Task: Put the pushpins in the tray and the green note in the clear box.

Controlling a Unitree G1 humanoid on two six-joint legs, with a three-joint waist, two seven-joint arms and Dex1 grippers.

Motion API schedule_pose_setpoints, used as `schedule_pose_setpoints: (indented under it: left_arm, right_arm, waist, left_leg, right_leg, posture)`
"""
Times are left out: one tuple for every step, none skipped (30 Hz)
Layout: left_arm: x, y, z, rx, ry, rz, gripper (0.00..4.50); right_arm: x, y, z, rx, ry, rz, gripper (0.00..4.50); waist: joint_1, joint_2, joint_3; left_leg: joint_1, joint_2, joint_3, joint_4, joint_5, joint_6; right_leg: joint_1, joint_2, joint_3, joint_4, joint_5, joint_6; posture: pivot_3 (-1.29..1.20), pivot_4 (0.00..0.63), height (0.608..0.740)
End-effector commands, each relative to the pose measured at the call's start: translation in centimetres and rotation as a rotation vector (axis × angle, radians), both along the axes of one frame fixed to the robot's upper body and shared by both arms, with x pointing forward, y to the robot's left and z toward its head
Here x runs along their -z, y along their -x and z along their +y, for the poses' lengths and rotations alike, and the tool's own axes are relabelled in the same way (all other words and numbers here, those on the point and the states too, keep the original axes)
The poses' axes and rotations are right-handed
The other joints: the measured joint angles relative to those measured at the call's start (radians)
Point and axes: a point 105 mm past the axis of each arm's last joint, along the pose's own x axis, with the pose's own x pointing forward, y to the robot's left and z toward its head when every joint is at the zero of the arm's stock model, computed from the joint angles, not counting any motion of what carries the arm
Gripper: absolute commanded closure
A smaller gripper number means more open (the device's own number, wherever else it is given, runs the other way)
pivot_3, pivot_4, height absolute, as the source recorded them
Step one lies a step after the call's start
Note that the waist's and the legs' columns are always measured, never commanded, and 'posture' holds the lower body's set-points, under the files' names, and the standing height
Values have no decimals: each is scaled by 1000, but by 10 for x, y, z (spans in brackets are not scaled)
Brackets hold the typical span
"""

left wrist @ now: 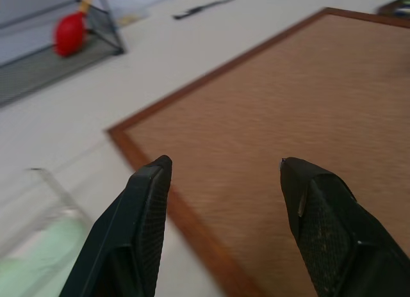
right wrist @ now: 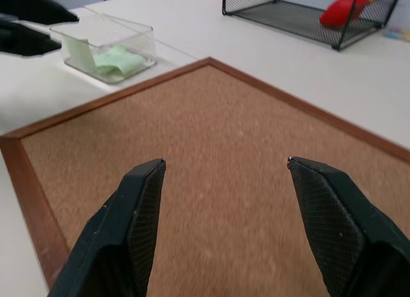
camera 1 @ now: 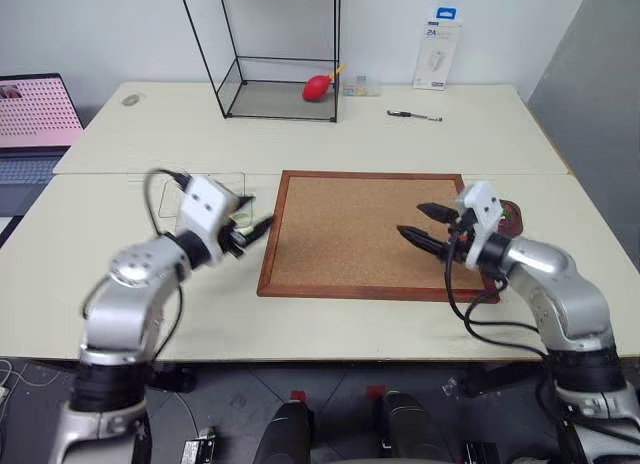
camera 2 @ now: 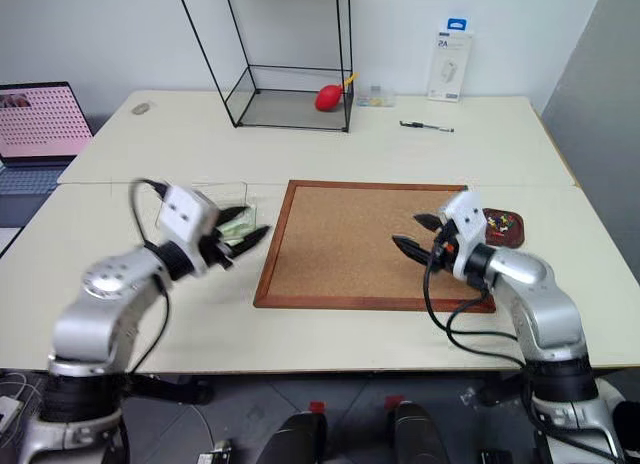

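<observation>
Both arms hover over the table with jaws spread and nothing in them

From the left: the clear box point(right wrist: 109, 50) sits just off the cork board's point(camera 1: 360, 234) left edge with the green note point(right wrist: 115, 59) lying crumpled inside it; the left gripper point(camera 2: 240, 242) hangs just beside that box, fingers apart and empty; the board's surface looks bare, with no pushpins to be made out on it; the right gripper point(camera 1: 425, 224) floats over the board's right part, fingers parted and empty; the tray point(camera 2: 503, 226) rests at the board's right edge with colourful pins inside. The task looks close to done. The risk, as I judge it, is a left finger clipping the light box and tipping the note out, or the right arm's trailing cable catching the tray
</observation>
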Motion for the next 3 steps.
schedule_pose_setpoints:
  left_arm:
    - [-2, 14, -16, 79, 42, -23, 1643]
    - [3, 17, -17, 93, 39, -15, 1643]
    - [7, 19, -18, 100, 33, -11, 1643]
  right_arm:
    - [-9, 10, -11, 51, 5, -79, 1289]
    - [-7, 11, -13, 67, 9, -84, 1289]
    - [-6, 11, -14, 77, 11, -88, 1289]
  waist:
    - [-1, 0, 0]
    - [-2, 0, 0]
    - [-2, 0, 0]
  left_leg:
    - [1, 0, 0, 0, 0, 0]
    - [1, 0, 1, 0, 0, 0]
    - [2, 1, 1, 0, 0, 0]
  right_leg:
    - [0, 0, 0, 0, 0, 0]
    - [1, 0, 0, 0, 0, 0]
    - [1, 1, 0, 0, 0, 0]
  posture:
    - [0, 150, 740]
    - [0, 150, 740]
    - [0, 150, 740]
